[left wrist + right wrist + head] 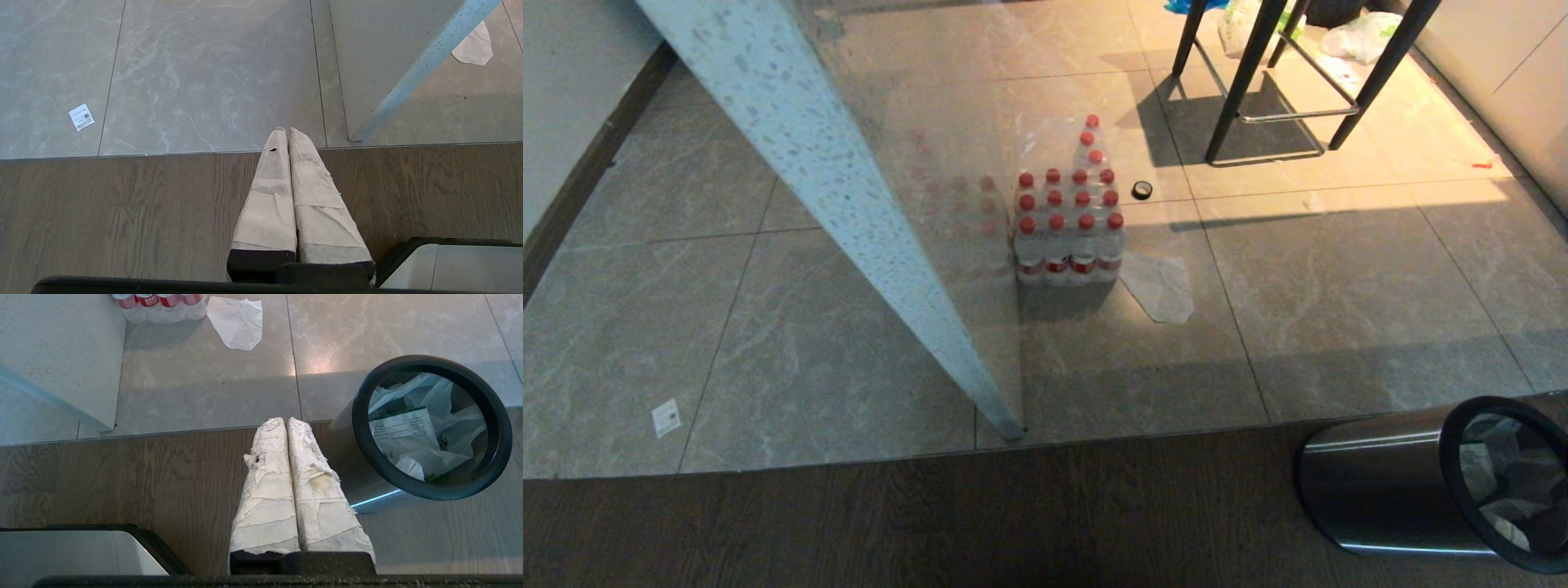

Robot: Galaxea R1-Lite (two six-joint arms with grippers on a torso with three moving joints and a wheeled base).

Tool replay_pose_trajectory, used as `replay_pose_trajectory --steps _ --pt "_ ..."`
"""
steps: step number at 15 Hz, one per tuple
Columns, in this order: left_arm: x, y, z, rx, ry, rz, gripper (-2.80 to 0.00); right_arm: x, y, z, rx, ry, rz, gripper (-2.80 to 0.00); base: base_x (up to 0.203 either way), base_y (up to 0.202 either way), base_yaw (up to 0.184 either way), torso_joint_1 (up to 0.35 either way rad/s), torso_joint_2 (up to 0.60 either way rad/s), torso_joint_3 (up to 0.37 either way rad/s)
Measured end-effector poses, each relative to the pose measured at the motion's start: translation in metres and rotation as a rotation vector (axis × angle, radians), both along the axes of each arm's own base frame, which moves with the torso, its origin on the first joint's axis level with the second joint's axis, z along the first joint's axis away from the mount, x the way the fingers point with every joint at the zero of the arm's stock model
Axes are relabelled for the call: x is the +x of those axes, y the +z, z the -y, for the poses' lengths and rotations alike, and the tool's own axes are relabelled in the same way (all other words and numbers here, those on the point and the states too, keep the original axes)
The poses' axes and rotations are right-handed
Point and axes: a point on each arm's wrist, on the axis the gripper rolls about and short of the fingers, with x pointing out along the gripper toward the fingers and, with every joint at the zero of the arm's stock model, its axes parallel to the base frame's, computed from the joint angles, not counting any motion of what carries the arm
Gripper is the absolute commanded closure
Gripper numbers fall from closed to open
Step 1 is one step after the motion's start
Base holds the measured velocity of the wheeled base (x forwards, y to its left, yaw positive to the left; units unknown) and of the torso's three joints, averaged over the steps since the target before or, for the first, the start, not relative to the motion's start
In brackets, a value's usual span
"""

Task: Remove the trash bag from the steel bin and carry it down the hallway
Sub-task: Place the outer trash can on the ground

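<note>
Nearest, both pincers hang over the dark wood floor (931, 523): the left pincer (285, 131) and the right pincer (286, 421) each have their taped fingers pressed together, holding nothing. Just beside the right pincer stands the steel bin (359, 486), at the edge of the wood, with the trash bag (421, 437) crumpled inside it, white with green print. Beyond, on the grey tiles (1339, 310), a pack of red-capped bottles (1068, 229) sits against a speckled stone panel (866, 163). Farthest are stool legs (1241, 90).
</note>
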Motion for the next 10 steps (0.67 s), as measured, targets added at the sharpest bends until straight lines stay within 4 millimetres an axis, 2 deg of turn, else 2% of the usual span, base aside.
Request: replay_pose_trajectory --steps 2,3,5,7,10 --pt "0.0 0.0 0.0 0.0 0.0 0.0 0.0 -0.001 0.002 0.0 0.0 0.001 0.003 0.0 0.0 0.0 0.0 0.0 0.0 0.0" --pt "0.0 0.0 0.0 0.0 0.0 0.0 0.0 -0.003 0.01 0.0 0.001 0.001 0.007 0.0 0.0 0.0 0.0 0.0 0.0 0.0" --pt "0.0 0.0 0.0 0.0 0.0 0.0 0.0 -0.012 0.045 0.0 0.005 -0.005 0.036 0.0 0.0 0.0 0.0 0.0 0.0 0.0" --pt "0.0 0.0 0.0 0.0 0.0 0.0 0.0 -0.017 0.08 0.001 0.012 -0.033 -0.012 0.0 0.0 0.0 0.0 0.0 0.0 0.0" --pt "0.0 0.0 0.0 0.0 0.0 0.0 0.0 -0.006 0.136 0.003 0.023 -0.087 -0.148 0.0 0.0 0.0 0.0 0.0 0.0 0.0"
